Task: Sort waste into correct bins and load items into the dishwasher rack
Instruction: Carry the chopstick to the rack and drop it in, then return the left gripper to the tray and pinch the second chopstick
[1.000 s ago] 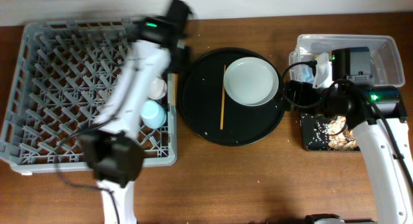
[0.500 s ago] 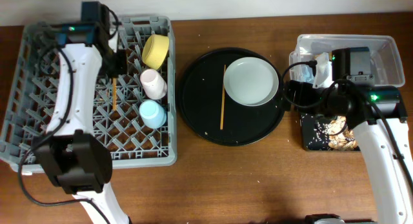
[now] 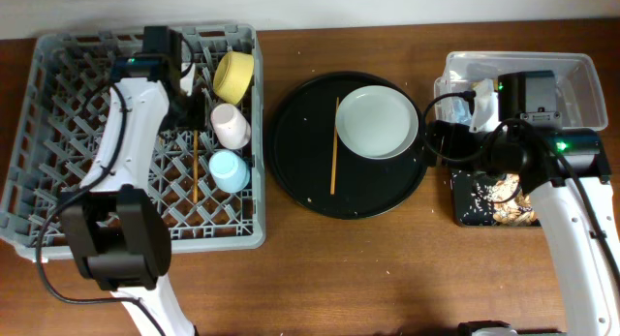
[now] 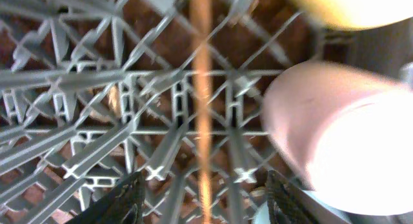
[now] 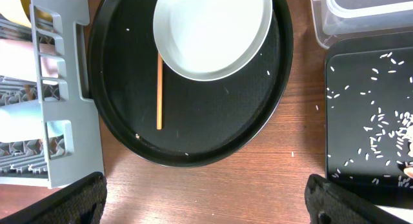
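Observation:
The grey dishwasher rack [image 3: 58,133] holds a yellow bowl [image 3: 234,75], a pink cup [image 3: 230,125] and a blue cup [image 3: 228,169] along its right side. One wooden chopstick [image 3: 194,167] lies on the lattice left of the cups. My left gripper [image 3: 194,108] hovers over its far end, open. In the left wrist view the blurred chopstick [image 4: 203,108] runs between the spread fingertips [image 4: 122,201] without touching them. A second chopstick [image 3: 334,147] and the pale plate [image 3: 378,121] rest on the round black tray [image 3: 300,171]. My right gripper [image 5: 213,204] is open and empty over bare wood.
A clear tub [image 3: 572,70] stands at the back right, partly hidden by my right arm. The shallow black tray [image 3: 475,196] in front of it carries rice grains and brownish scraps. The rack's wall [image 5: 58,121] borders the round tray on the left.
My left arm swung from the round tray's edge over the rack, then shifted right. Its jaws opened and the chopstick now lies on the lattice. The right arm has not moved.

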You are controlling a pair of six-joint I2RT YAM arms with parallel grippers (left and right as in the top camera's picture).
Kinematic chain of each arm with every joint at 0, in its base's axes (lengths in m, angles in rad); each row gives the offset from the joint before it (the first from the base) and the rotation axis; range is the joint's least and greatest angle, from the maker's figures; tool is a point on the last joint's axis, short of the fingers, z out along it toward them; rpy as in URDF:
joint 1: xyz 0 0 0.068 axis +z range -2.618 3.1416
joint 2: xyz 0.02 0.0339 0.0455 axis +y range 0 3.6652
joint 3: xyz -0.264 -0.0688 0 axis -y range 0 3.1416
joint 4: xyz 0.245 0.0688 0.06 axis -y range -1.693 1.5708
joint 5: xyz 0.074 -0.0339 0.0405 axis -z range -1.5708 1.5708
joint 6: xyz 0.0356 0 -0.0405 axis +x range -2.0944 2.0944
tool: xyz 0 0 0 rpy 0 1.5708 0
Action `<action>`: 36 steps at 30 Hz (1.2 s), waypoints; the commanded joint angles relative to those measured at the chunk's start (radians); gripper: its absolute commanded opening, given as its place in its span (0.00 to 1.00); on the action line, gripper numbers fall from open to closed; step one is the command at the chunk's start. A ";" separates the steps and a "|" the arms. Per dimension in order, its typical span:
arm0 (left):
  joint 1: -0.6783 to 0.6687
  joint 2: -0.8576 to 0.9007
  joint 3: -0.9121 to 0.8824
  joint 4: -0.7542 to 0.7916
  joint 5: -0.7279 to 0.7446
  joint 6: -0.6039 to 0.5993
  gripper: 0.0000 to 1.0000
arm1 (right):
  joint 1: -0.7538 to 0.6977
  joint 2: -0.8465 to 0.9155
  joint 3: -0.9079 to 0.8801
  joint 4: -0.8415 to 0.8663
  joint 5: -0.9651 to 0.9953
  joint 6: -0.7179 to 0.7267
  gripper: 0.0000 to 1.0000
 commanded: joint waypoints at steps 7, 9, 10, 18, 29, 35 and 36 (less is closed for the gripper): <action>-0.316 -0.037 0.053 0.035 0.111 -0.167 0.59 | 0.003 0.000 0.014 0.003 0.011 -0.007 0.98; -0.388 -0.005 0.053 0.064 0.063 -0.220 0.59 | 0.003 0.000 0.014 0.002 0.011 -0.006 0.98; -0.422 0.014 0.053 0.078 0.038 -0.243 0.58 | 0.003 0.000 0.014 0.002 0.011 -0.006 0.98; -0.575 0.222 0.053 0.196 -0.121 -0.271 0.43 | 0.003 0.000 0.014 0.003 0.011 -0.007 0.98; -0.620 0.352 0.053 0.312 -0.106 -0.319 0.32 | 0.003 0.000 0.014 0.002 0.011 -0.006 0.98; -0.624 0.314 0.098 0.286 -0.111 -0.395 0.32 | 0.003 0.000 0.014 0.002 0.011 -0.007 0.99; -0.626 0.296 0.099 0.285 -0.111 -0.423 0.32 | 0.003 0.000 0.014 0.002 0.011 -0.006 0.98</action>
